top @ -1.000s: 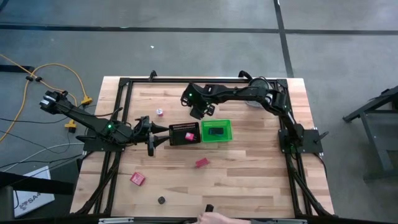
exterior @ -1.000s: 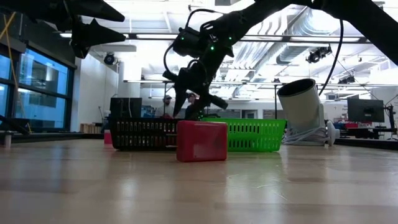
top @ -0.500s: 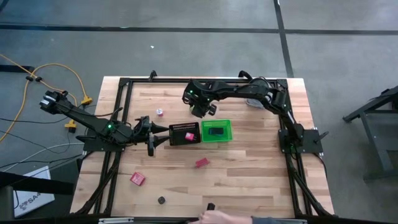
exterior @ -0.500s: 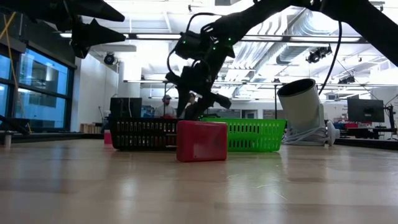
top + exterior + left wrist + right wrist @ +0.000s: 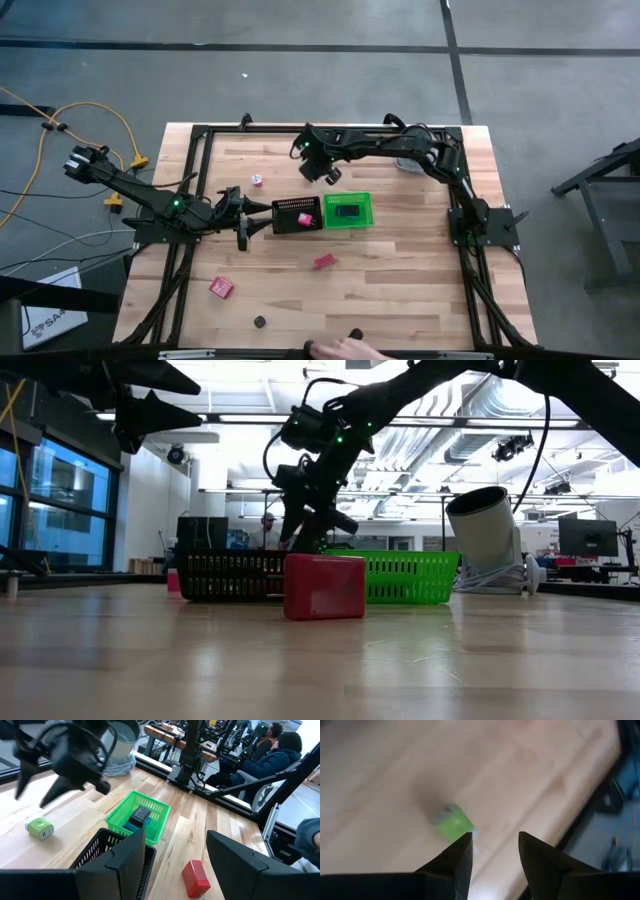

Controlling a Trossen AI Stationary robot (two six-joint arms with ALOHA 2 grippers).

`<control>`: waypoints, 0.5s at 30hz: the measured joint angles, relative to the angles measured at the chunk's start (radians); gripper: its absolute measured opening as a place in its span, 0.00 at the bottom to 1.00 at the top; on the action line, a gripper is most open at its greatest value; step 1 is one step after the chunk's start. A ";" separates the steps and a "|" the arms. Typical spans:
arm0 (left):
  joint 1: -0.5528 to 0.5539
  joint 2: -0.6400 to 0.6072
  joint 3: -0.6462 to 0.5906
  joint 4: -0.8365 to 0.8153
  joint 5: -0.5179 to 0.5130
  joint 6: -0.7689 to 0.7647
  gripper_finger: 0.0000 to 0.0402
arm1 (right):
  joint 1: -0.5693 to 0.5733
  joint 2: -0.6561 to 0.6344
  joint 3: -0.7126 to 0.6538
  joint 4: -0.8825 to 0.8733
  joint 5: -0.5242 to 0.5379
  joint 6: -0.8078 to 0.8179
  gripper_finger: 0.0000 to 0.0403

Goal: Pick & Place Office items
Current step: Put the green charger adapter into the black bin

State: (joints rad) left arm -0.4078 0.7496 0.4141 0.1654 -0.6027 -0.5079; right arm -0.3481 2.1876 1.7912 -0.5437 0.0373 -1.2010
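Right gripper (image 5: 330, 176) has moved back from green bin (image 5: 348, 211).

Two dark jointed arms (image 5: 385, 148), green status lights, black cabling.

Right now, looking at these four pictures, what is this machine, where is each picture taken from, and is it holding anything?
It is a robot with two dark arms at a wooden table, each ending in a two-finger gripper. One picture looks straight down, one looks level across the tabletop, and two come from cameras on the wrists.

The left gripper hangs beside a black mesh tray, fingers apart, empty. The right gripper hangs above a small green block behind the green bin, fingers apart, holding nothing.

On the table lie a red block, another red block, a small black piece, a pink bit and a silver round can. The bin holds dark and teal pieces. A person's hand shows at the near edge.
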 joint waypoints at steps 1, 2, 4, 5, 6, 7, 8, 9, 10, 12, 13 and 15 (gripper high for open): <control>0.000 0.000 0.000 0.000 0.000 0.000 0.51 | -0.005 0.000 0.000 0.007 0.017 0.030 0.36; 0.000 0.000 0.000 0.000 0.000 0.000 0.51 | -0.009 0.000 0.000 0.007 0.038 0.056 0.36; 0.000 0.000 0.000 0.000 0.000 0.000 0.51 | -0.016 0.000 0.000 0.005 0.095 0.101 0.36; 0.000 0.000 0.000 0.000 0.000 0.000 0.51 | -0.017 -0.001 0.000 0.003 0.123 0.121 0.36; 0.000 0.000 0.000 0.000 0.000 0.000 0.51 | -0.019 -0.004 0.000 -0.003 0.148 0.140 0.36; 0.000 0.000 0.000 0.000 0.000 0.000 0.51 | -0.022 -0.008 0.000 -0.013 0.162 0.160 0.36; 0.000 0.000 0.000 0.000 0.000 0.000 0.51 | -0.023 -0.013 0.000 -0.023 0.167 0.181 0.36; 0.000 0.000 0.000 0.000 0.000 0.000 0.51 | -0.023 -0.019 0.000 -0.037 0.164 0.204 0.36; 0.000 0.000 0.000 0.000 0.000 0.000 0.51 | -0.023 -0.026 0.000 -0.049 0.163 0.231 0.36; 0.000 0.000 0.000 0.000 0.000 0.000 0.51 | -0.023 -0.042 0.000 -0.075 0.146 0.284 0.36; 0.000 0.000 0.000 0.000 0.000 0.000 0.51 | -0.023 -0.051 0.000 -0.089 0.136 0.307 0.36; 0.000 0.000 0.000 0.000 0.000 0.000 0.51 | -0.023 -0.075 0.000 -0.113 0.114 0.353 0.36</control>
State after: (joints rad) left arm -0.4080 0.7494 0.4137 0.1654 -0.6025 -0.5079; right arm -0.3714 2.1127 1.7908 -0.6564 0.1518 -0.8481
